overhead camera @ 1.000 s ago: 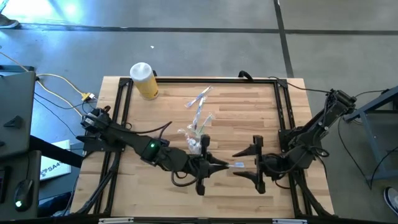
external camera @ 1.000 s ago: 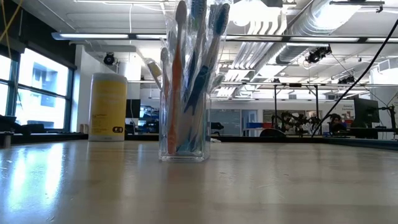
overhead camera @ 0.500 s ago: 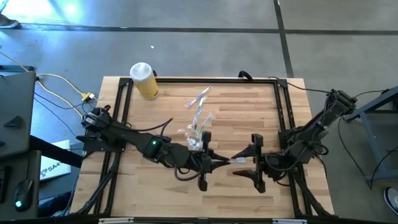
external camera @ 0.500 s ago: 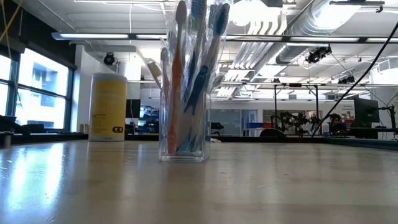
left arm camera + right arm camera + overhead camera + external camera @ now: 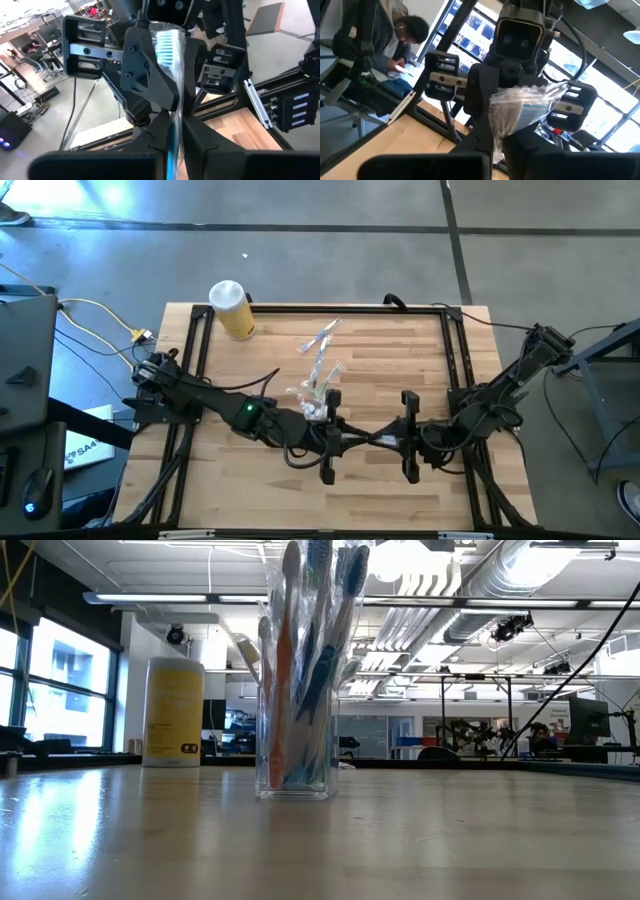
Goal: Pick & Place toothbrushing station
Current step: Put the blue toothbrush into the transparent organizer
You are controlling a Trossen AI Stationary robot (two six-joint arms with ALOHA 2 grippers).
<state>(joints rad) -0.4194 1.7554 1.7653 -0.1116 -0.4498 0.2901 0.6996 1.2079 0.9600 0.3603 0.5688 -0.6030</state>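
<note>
**Both grippers pinched on one wrapped toothbrush, front-centre of table**

Left gripper (image 5: pixel 352 444) and right gripper (image 5: pixel 392 443) meet tip to tip above the front-middle of the wooden table (image 5: pixel 400 350), each with fingers narrowed onto opposite ends of the same wrapped toothbrush (image 5: pixel 372 442). High view gives only a pale sliver between the tips. Left wrist view shows more: blue bristles under clear wrap (image 5: pixel 167 47), left fingers (image 5: pixel 160 125) tight on the handle, right gripper (image 5: pixel 147 75) clamped over the head end. Right wrist view shows crinkled clear wrap with a blue-white end (image 5: pixel 530 107) sticking out of the right fingers (image 5: pixel 485 140), left gripper (image 5: pixel 485 90) behind it, and a seated person (image 5: pixel 395 45) beyond the table.

Clear cup (image 5: pixel 312 408) sits just behind the left gripper, partly hidden by that arm. Low view misses both arms but shows the cup (image 5: pixel 293 745) upright, packed with wrapped brushes, orange and blue ones visible. No wrapped brushes lie loose mid-table. Yellow bottle (image 5: pixel 231 310) stands at the back left corner.
</note>
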